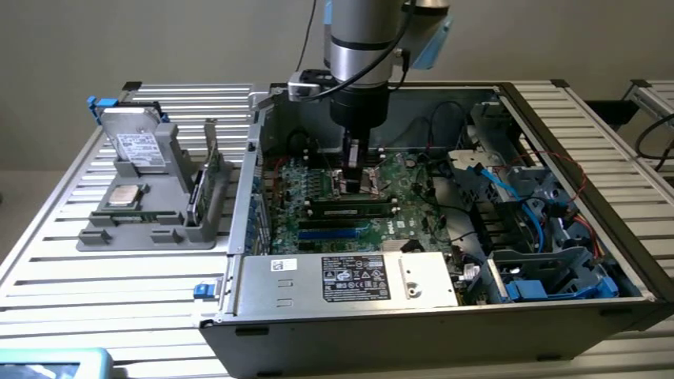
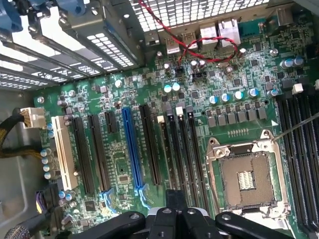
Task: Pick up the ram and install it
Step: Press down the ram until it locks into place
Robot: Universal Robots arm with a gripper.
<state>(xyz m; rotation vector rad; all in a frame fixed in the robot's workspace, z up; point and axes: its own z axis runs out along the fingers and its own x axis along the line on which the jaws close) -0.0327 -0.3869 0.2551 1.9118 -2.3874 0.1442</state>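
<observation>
The ram (image 1: 351, 211), a long thin dark-chipped stick with a pale label, lies along a memory slot on the green motherboard (image 1: 316, 189) inside the open computer case and looks seated there. My gripper (image 1: 356, 180) hangs just beyond it, low over the board and apart from the stick. In the wrist view the gripper (image 2: 175, 201) is shut with nothing between its dark fingers (image 2: 167, 219). It hovers beside the empty processor socket (image 2: 246, 179) and the long black slots (image 2: 182, 149).
A grey fixture (image 1: 106, 229) on the exterior view's left holds a hard drive (image 1: 137, 146), a square silver chip (image 1: 126, 195) and an upright green card (image 1: 216, 178). The case walls (image 1: 252, 158), a labelled metal box (image 1: 348, 280) and cables (image 1: 495, 189) ring the board.
</observation>
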